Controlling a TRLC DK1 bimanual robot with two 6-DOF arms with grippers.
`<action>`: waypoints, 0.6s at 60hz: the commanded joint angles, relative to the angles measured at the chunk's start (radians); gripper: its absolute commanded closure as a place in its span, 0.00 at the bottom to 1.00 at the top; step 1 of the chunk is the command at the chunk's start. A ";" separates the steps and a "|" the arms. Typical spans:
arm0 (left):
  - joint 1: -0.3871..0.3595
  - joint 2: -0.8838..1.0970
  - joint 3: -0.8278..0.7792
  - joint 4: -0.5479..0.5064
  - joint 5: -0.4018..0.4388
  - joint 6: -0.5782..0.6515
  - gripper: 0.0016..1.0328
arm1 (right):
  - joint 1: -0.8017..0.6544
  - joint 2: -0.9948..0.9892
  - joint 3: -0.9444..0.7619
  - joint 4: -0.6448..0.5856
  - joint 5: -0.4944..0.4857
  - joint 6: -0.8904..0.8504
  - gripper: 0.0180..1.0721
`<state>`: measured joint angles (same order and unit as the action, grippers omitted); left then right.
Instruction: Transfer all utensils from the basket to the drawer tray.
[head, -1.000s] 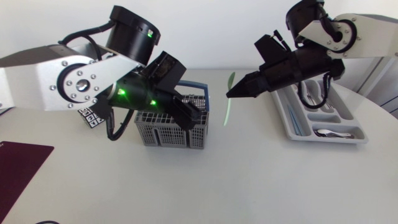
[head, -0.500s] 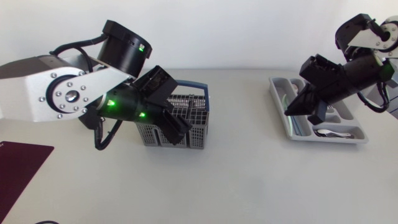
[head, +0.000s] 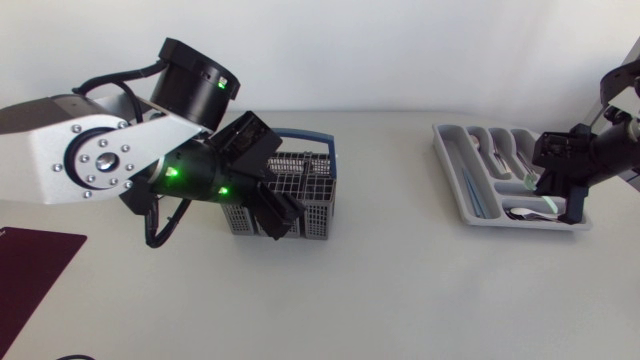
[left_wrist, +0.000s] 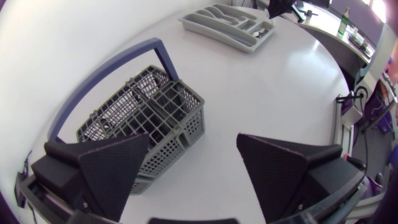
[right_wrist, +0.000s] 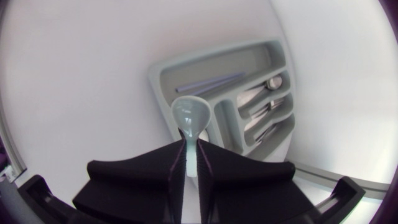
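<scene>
A grey wire basket with a blue handle stands left of the table's middle; in the left wrist view the basket shows no utensil inside. My left gripper hovers at its front left corner, and its fingers stand wide open with nothing between them. The grey drawer tray lies at the right with cutlery in its compartments. My right gripper hangs over the tray's near right end, shut on a pale green spoon that sticks out ahead of the gripper, above the tray.
A dark maroon mat lies at the table's left edge. In the tray are metal spoons and two thin bluish sticks in the long compartment. Bare white tabletop lies between basket and tray.
My right arm has carried the green spoon from mid-table rightward to above the tray's right end. The left arm shifted slightly lower over the basket and its fingers opened a little more.
</scene>
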<state>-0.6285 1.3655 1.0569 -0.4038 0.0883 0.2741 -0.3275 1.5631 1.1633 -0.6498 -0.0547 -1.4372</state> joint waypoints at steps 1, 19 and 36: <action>-0.013 -0.022 -0.025 -0.010 -0.001 0.016 0.06 | -0.048 0.094 0.030 0.052 0.032 -0.094 0.95; -0.002 -0.051 -0.031 -0.032 -0.004 0.016 0.06 | -0.117 0.272 0.076 0.208 0.105 -0.172 0.95; 0.036 -0.106 -0.074 -0.036 -0.004 0.019 0.06 | -0.119 0.338 0.038 0.332 0.158 -0.195 0.94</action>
<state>-0.6083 1.2854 1.0157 -0.4297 0.0879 0.2741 -0.4416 1.8656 1.2274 -0.3317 0.0868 -1.5944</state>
